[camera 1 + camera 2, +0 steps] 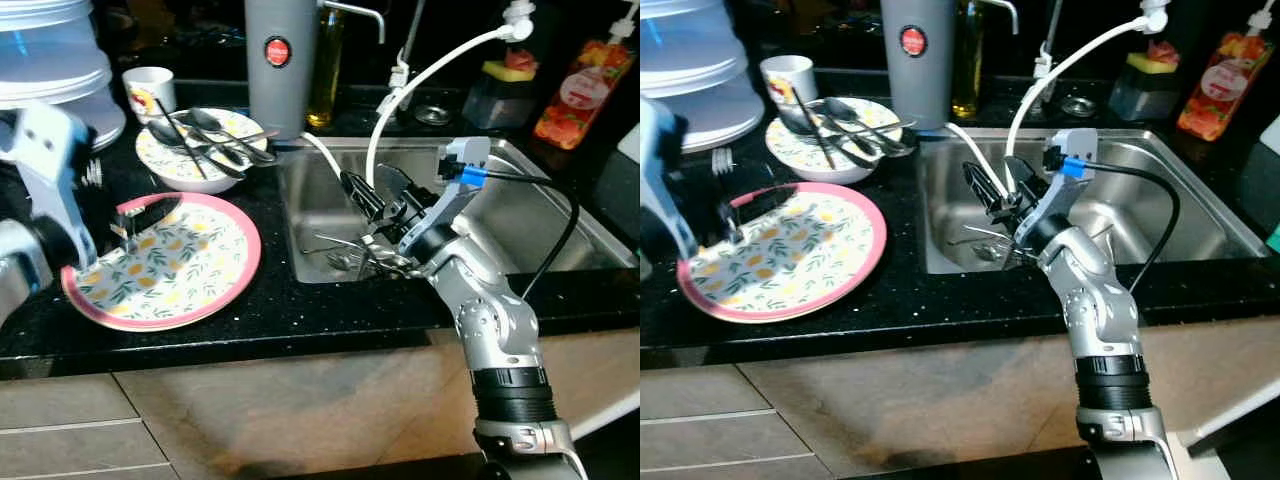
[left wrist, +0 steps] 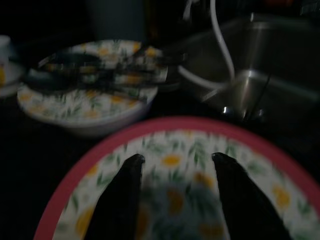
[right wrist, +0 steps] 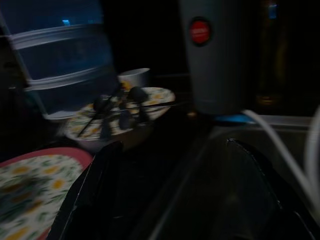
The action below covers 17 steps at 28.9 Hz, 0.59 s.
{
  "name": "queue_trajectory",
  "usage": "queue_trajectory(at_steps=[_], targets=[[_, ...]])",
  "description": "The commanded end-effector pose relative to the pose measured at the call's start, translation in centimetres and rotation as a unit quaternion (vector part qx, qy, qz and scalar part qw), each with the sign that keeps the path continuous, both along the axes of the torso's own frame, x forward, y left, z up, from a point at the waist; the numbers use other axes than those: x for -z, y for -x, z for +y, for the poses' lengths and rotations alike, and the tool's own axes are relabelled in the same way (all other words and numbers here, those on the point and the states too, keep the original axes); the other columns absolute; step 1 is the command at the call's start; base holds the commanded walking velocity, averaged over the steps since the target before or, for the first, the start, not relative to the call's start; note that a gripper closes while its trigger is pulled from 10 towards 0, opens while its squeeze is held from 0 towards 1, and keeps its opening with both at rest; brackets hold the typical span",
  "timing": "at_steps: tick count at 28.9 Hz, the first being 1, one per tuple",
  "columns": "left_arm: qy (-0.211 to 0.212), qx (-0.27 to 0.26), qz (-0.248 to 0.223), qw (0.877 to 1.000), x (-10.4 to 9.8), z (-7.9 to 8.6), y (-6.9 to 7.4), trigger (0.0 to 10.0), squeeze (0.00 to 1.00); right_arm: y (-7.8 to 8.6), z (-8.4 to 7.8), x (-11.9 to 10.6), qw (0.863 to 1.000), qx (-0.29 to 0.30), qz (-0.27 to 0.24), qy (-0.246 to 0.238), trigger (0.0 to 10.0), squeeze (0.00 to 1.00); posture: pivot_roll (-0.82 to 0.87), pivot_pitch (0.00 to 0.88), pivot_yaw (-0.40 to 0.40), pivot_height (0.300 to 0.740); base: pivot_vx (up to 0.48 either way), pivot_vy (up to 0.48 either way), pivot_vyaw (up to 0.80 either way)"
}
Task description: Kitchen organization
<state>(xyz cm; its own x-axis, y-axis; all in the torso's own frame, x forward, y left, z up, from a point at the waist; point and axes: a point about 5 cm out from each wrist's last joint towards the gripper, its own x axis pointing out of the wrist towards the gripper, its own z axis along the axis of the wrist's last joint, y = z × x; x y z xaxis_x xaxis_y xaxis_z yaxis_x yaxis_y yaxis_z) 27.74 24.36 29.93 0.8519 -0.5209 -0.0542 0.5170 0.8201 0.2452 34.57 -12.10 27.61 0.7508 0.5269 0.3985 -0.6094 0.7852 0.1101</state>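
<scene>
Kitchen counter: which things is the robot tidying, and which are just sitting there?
For the job:
pink-rimmed plate
bowl of spoons
cutlery in the sink
left hand
right hand

Just sitting there:
grey tumbler
oil bottle
white cup
red pump bottle

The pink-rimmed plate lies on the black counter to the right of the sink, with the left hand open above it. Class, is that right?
Not quite. The left eye view shows the pink-rimmed plate on the black counter to the left of the sink, not the right. The left hand is open above it.
</scene>
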Motion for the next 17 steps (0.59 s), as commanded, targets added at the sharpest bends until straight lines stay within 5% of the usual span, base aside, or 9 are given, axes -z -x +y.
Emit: queue_trajectory(at_steps=[1, 5, 9, 10, 11, 17], targets=[[-0.037, -0.016, 0.005, 0.999, -0.1, 1.0, 0.2, 10.0, 1.00, 0.2, 0.3, -0.1, 1.000, -0.015, 0.001, 0.005, 10.0, 0.00, 0.04, 0.156, -0.049, 0.740, 0.000, 0.000, 0.00], [-0.030, -0.033, 0.029, 0.999, -0.3, 2.3, 0.6, 10.0, 1.00, 0.4, 0.5, 0.1, 1.000, -0.023, 0.004, 0.011, 10.0, 0.00, 0.04, 0.158, -0.048, 0.740, 0.000, 0.000, 0.00], [0.029, -0.121, 0.039, 0.991, -1.0, 4.9, 0.1, 10.0, 1.00, 0.6, 0.6, 0.3, 0.999, -0.030, 0.006, 0.018, 10.0, 0.00, 0.04, 0.159, -0.046, 0.740, 0.000, 0.000, 0.00], [0.041, -0.159, 0.044, 0.985, -1.0, 5.8, -0.1, 10.0, 0.13, 0.6, 0.6, 0.4, 0.999, -0.031, 0.006, 0.021, 10.0, 0.00, 0.04, 0.159, -0.046, 0.740, 0.000, 0.000, 0.00], [0.050, -0.191, 0.051, 0.979, -1.0, 6.6, -0.2, 10.0, 0.00, 0.6, 0.7, 0.4, 0.999, -0.033, 0.006, 0.023, 10.0, 0.00, 0.04, 0.161, -0.045, 0.740, 0.000, 0.000, 0.00], [0.082, -0.206, 0.093, 0.971, -0.2, 7.5, -0.1, 10.0, 0.00, 0.7, 0.8, 0.6, 0.999, -0.039, 0.007, 0.032, 10.0, 0.00, 0.04, 0.163, -0.048, 0.740, 0.000, 0.000, 0.00]])
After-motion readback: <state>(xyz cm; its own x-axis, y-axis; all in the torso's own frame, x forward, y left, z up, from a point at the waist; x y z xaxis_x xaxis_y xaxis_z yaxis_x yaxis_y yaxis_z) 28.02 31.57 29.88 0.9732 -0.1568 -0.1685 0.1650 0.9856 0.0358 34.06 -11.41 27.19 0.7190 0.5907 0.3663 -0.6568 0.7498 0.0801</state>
